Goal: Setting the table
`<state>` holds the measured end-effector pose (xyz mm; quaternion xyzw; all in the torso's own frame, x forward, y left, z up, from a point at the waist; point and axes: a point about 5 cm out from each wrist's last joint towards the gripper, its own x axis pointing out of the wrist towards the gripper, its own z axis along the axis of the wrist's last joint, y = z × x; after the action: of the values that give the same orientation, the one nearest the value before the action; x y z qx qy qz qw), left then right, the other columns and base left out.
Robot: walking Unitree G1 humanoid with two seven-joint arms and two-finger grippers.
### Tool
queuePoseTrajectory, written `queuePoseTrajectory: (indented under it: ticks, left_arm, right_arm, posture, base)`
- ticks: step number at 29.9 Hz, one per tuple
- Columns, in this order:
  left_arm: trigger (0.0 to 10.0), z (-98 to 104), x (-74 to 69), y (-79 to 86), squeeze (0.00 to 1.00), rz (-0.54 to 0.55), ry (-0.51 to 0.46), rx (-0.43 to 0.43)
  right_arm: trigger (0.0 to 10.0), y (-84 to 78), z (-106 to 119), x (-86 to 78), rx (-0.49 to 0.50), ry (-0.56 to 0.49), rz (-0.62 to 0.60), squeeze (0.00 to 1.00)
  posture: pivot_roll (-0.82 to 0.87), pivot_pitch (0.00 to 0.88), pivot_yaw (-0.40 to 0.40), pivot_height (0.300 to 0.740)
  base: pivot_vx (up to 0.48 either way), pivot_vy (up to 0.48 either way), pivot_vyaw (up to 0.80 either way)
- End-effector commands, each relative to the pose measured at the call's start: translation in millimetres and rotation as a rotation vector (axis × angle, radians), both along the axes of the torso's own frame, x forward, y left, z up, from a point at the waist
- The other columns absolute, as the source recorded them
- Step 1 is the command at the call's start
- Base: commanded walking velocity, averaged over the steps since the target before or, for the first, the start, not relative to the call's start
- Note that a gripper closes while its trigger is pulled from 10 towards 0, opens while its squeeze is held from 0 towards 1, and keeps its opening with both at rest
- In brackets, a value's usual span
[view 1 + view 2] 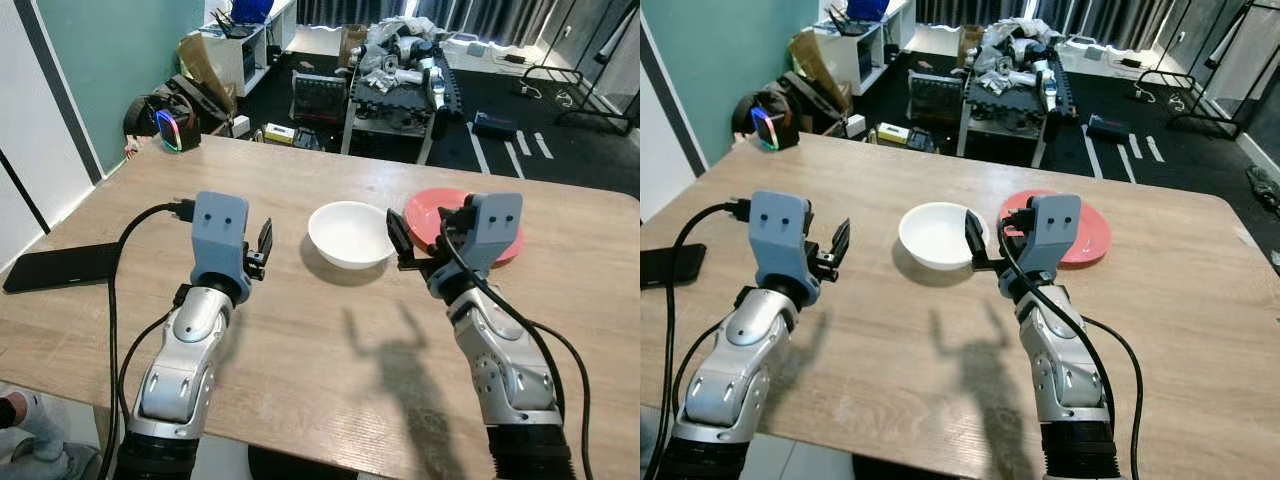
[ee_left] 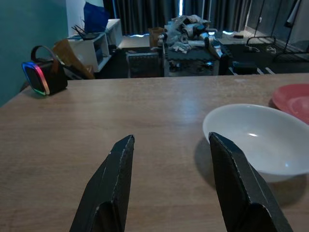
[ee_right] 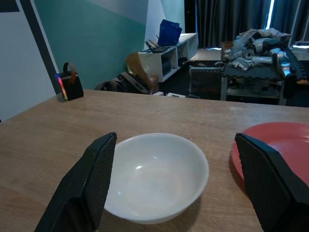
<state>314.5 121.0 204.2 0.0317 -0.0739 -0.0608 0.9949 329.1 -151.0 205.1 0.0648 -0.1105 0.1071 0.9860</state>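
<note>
Right wrist view: right gripper (image 3: 176,188) fingers spread wide toward white bowl (image 3: 153,175), apparently to grasp; left gripper (image 2: 169,186) fingers spread too.

My table (image 1: 300,340) is pale wood with a fine grey-brown grain; on it the bowl (image 1: 350,233) is plain white, glossy inside; at its three o'clock the plate (image 1: 432,212) is coral red; at nine o'clock a phone (image 1: 62,267) lies flat black; my arms are silver with blue-grey wrist blocks; my left gripper (image 2: 169,186) and right gripper (image 3: 176,181) have matte black fingers, the right ones finely cross-hatched; a black speaker (image 1: 176,128) at eleven o'clock glows with a rainbow ring; the wall (image 1: 110,50) is teal.
</note>
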Motion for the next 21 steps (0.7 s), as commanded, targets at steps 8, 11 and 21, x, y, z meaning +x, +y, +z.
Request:
queuePoseTrajectory:
  ticks: [8,11,21]
  left_arm:
    - [10.0,-5.3,7.6,18.0,0.0,0.035,0.064,0.092]
    - [10.0,-0.7,7.8,30.1,0.0,0.056,0.045,0.127]
    - [10.0,21.7,0.5,43.2,0.0,-0.103,-0.057,0.333]
  right_arm:
    - [10.0,1.2,-20.6,6.5,-0.081,0.145,-0.043,0.0]
    - [10.0,6.4,-35.4,17.8,-0.008,0.276,-0.087,0.0]
    - [10.0,13.5,-50.8,31.6,0.17,0.427,-0.119,0.0]
  posture:
    - [-0.01,0.0,0.033,0.74]
    - [0.01,0.0,0.023,0.74]
    - [0.08,0.035,0.004,0.74]
  base:
    - [0.0,0.0,0.0]
    - [0.0,0.0,0.0]
    - [0.0,0.0,0.0]
